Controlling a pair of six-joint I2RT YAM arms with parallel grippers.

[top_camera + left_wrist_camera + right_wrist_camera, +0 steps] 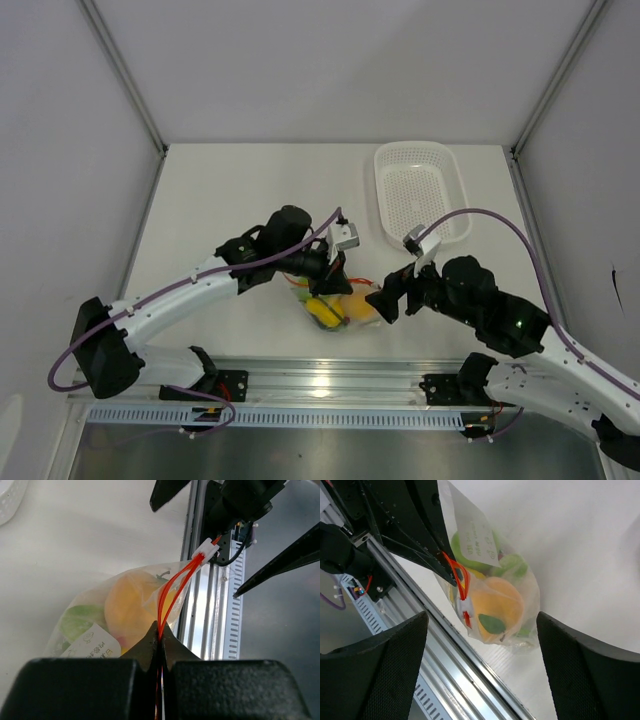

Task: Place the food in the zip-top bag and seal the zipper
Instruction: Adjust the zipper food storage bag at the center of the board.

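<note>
Left gripper [160, 632] pinching thin red-orange zipper strip [172, 592] of clear crinkly bag [520, 580]; right gripper [385, 300] spread, empty. Strip seemingly parted midway: incomplete seal, spillage risk.

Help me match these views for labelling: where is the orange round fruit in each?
Top external: orange round fruit low centre, inside the zip-top bag.
Left wrist: the fruit sits centre-left, behind the bag's film.
Right wrist: the fruit is central, with a green leaf on it.
Shared landmark: the metal rail beside the bag.
</note>
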